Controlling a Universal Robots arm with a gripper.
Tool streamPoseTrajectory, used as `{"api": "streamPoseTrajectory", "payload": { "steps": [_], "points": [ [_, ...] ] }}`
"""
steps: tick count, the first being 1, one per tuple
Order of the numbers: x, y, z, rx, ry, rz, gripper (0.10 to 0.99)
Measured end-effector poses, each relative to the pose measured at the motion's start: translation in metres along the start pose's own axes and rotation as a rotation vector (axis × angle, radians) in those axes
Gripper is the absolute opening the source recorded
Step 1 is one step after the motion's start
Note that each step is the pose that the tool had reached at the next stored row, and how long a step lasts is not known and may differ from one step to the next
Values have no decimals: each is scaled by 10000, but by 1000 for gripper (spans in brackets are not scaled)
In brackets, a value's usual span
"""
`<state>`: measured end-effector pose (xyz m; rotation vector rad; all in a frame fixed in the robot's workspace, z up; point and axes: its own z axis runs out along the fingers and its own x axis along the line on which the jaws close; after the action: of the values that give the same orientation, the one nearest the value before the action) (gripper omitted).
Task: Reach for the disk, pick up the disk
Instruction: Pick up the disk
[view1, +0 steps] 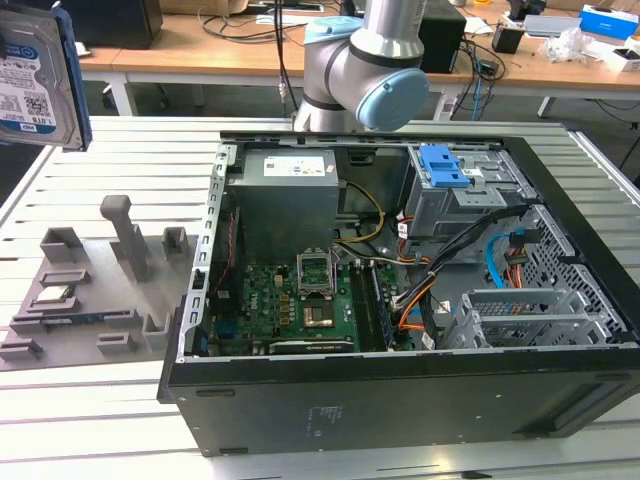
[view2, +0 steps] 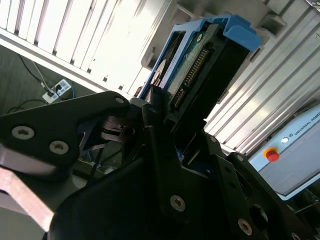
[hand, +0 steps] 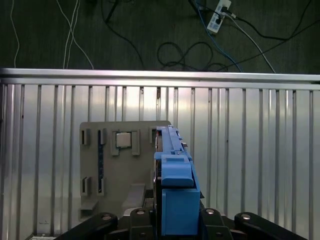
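The disk (view1: 32, 72) is off the surface (view1: 130, 150) and up in the air. You can see it at the top corner on the exterior view's left, standing on edge with its white-and-blue label facing the camera. In the second wrist view, the end effector (view2: 172, 125) is clamped on the disk (view2: 200, 70), with its black fingers (view2: 155, 125) pressed against the blue-framed body and the row of connector pins pointing away from them. In the first wrist view you look along the disk's (hand: 176, 190) blue frame edge-on. It rises from between the black linkages, with the grey parts tray (hand: 95, 200) and the slatted metal surface (hand: 250, 160) below it.

On that tray you can pick out a small square chip (hand: 124, 140) seated in its slot; the exterior view shows the same tray (view1: 90, 290) lying flat beside the open computer case (view1: 400, 400). The arm (view1: 365, 70) stands behind the case. Inside the case, a bright blue latch (view1: 445, 165) sits on top of the drive cage, well apart from the disk.
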<state>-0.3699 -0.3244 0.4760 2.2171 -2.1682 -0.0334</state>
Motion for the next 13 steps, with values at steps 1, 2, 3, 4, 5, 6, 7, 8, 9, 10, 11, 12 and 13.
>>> {"api": "streamPoseTrajectory", "payload": {
  "steps": [1, 2, 3, 4, 5, 6, 7, 8, 9, 10, 11, 12, 13],
  "points": [
    [-1, 1, -20, -1, 0, 0, 361],
    [-2, 1, -48, -1, 0, 0, 361],
    [-2, 2, -74, -1, 0, 0, 361],
    [-3, 3, -91, -2, 0, 0, 361],
    [-3, 3, -107, -2, 0, 0, 361],
    [-4, 4, -134, -3, 0, 0, 361],
    [-4, 5, -150, -3, 0, 0, 361],
    [-5, 6, -168, -4, 0, 1, 361],
    [-5, 6, -197, -5, 1, 0, 361],
    [-6, 7, -234, -5, 1, 0, 361],
    [-7, 8, -256, -5, 0, 0, 361],
    [-7, 9, -275, -6, 0, 0, 361],
    [-8, 11, -326, -8, 0, 0, 361]
  ]
}}
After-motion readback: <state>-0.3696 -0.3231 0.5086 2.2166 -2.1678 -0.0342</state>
